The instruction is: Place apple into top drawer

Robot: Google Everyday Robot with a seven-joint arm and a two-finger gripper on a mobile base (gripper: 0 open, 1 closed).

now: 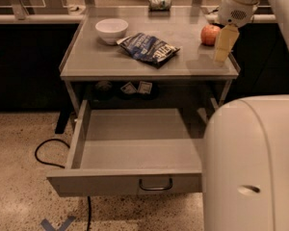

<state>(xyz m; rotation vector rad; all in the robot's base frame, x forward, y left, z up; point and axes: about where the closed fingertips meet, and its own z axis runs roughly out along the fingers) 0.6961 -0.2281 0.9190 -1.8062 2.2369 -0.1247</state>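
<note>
**At the drawer: apple not in yet, grab comes first**

Nearest the camera, the robot's white body fills the near right corner. Just past it the top drawer is pulled all the way out, nothing in it, handle facing us. So the opening part looks done.

Up on the table there's a chip bag in the middle and a white bowl to the far left. The apple sits on the far right side of the top, well apart from the drawer. The gripper hangs right beside it on its right, touching or nearly so. Honestly I can't tell whether it's released or clenched, and it doesn't look wrapped around the apple. A can sits at the far edge.

My read: this is the reach-for-the-apple step. Next it needs to get the apple squarely in its grasp, lift it clear of the tabletop edge, then bring it nearer and down into the drawer.
</note>
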